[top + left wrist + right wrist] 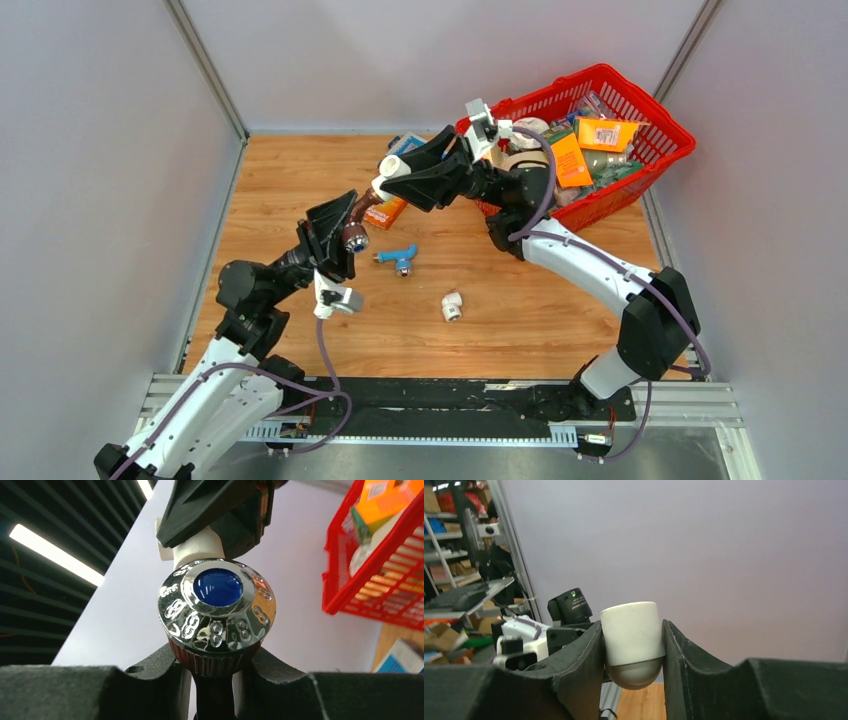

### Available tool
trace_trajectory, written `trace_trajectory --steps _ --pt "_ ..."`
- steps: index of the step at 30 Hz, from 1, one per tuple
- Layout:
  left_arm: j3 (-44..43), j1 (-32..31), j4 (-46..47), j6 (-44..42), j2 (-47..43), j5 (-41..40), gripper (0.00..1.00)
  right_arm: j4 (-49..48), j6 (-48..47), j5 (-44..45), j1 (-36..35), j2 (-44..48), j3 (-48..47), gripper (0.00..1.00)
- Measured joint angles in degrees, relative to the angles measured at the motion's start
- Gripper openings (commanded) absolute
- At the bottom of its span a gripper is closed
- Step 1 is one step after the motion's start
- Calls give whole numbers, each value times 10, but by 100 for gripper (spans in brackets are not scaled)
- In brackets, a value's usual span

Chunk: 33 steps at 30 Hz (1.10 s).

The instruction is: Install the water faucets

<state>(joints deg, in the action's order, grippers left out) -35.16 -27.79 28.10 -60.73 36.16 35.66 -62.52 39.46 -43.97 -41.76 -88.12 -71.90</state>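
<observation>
Left fingers [335,215] clamped on brown faucet [360,212], right fingers [425,185] on white elbow [392,167], parts meeting left of red basket [625,205]; blue faucet [398,257] on worktop [290,180], left of basket.

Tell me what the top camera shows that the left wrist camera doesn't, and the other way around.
Only the top view: the light blue faucet and a loose white elbow fitting lying apart on the table. Only the left wrist view: the embossed pattern on the chrome knob of the brown faucet. Both: the left gripper holding the brown faucet up to the white fitting in the right gripper, plus the red basket.
</observation>
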Motion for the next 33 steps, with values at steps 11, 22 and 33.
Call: trace_trajectory --steps 11,22,33 --pt "101 -54 33 -249 -10 -186 0 151 97 93 0 -24 8 14" --pt "136 -70 62 -240 14 -229 0 261 83 158 -17 -6 24 100" --pt "52 -75 -74 94 34 -212 0 409 -87 256 -18 118 78 100"
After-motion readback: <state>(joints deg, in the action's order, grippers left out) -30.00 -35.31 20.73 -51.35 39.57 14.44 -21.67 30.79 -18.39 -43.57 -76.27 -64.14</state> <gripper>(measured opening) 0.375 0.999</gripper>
